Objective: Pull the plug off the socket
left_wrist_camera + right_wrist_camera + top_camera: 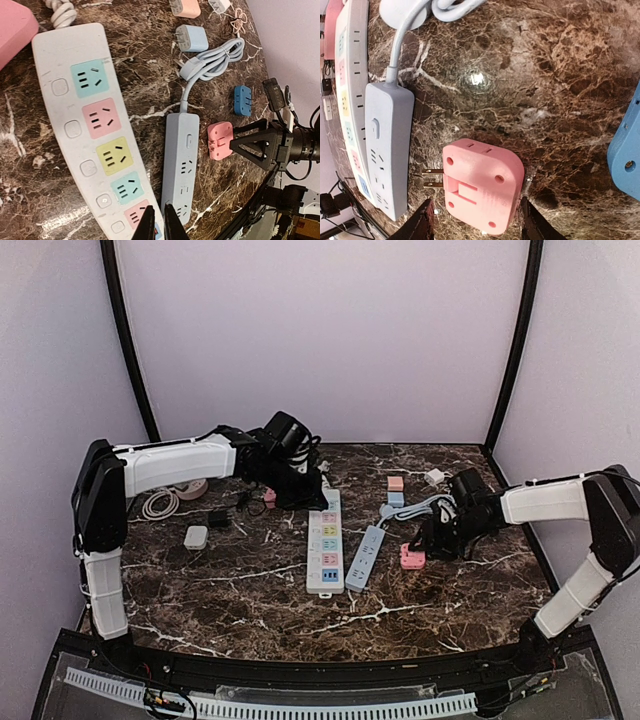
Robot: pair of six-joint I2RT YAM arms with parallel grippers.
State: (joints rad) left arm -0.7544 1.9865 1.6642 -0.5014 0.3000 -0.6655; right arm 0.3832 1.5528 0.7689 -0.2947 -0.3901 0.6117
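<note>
A pink plug lies flat on the marble table with its two bare prongs pointing at the light-blue power strip, a small gap away from it. It also shows in the top view and the left wrist view. My right gripper is open, one finger on each side of the plug, not touching it. My left gripper is shut and empty, hovering over the white multi-colour strip.
A dark blue plug, a light-blue adapter and a peach cube lie behind the blue strip. A white charger, a black adapter and a coiled white cable lie at the left.
</note>
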